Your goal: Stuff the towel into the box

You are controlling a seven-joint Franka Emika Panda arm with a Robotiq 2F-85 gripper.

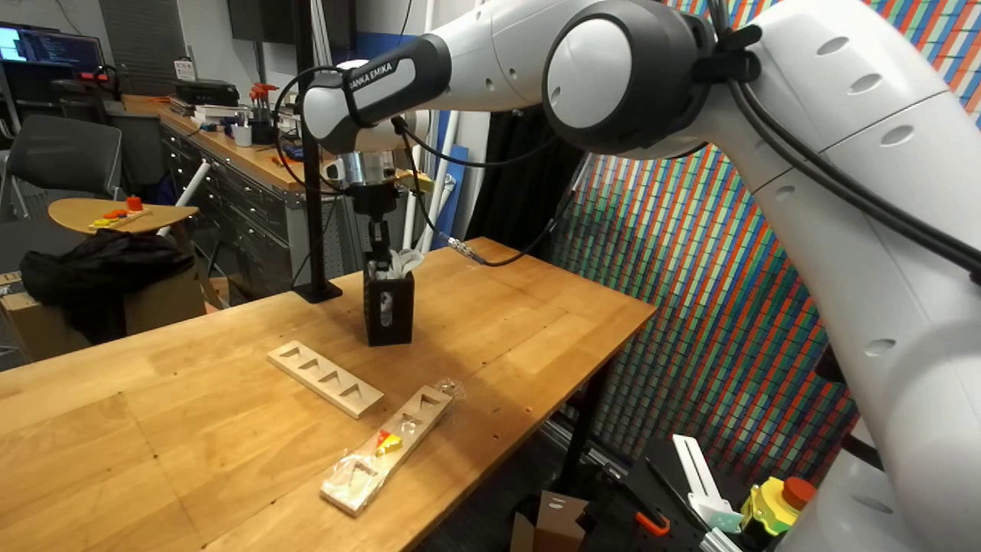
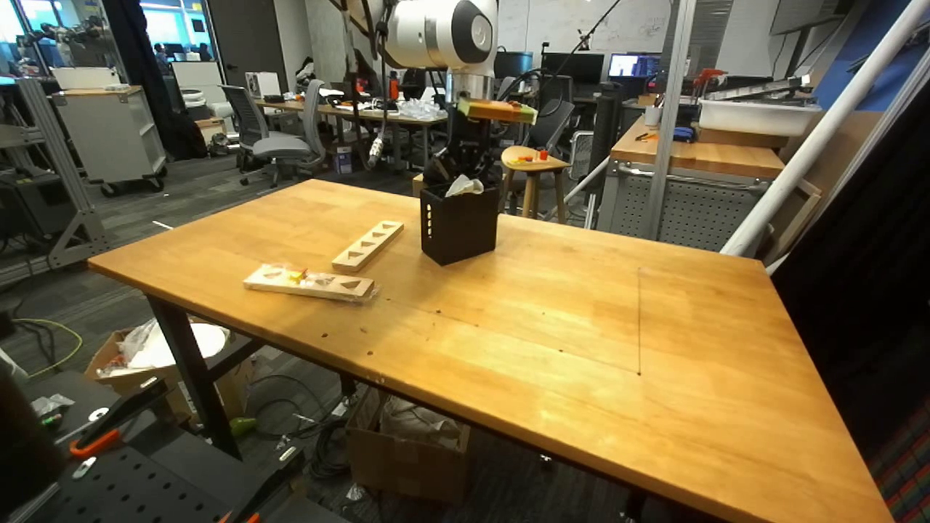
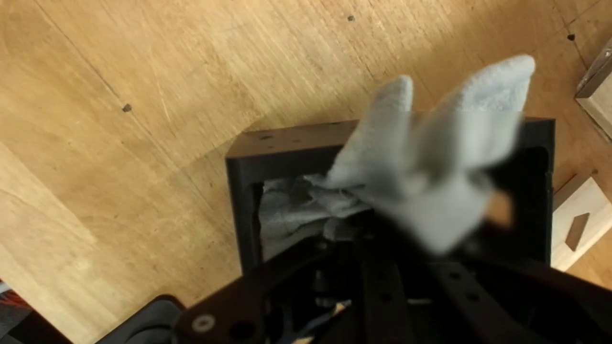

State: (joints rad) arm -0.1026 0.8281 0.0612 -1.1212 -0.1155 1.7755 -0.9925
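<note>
Gripper (image 1: pixel 377 258) is positioned at mouth of box (image 2: pixel 461 226); jaws are shut. Towel (image 3: pixel 442 203) is partly tucked inside box, ends raised above rim. Box is set near tabletop (image 2: pixel 596 327) edge, wooden board (image 1: pixel 325 379) and wrapped board (image 1: pixel 406 434) to one side, broad stretch opposite.

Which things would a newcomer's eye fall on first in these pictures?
Probably the white arm, stretched across the top of an exterior view. Next, the black box standing on the wooden table, with the pale towel poking above its rim. Behind the arm, the multicoloured backdrop also stands out.
</note>
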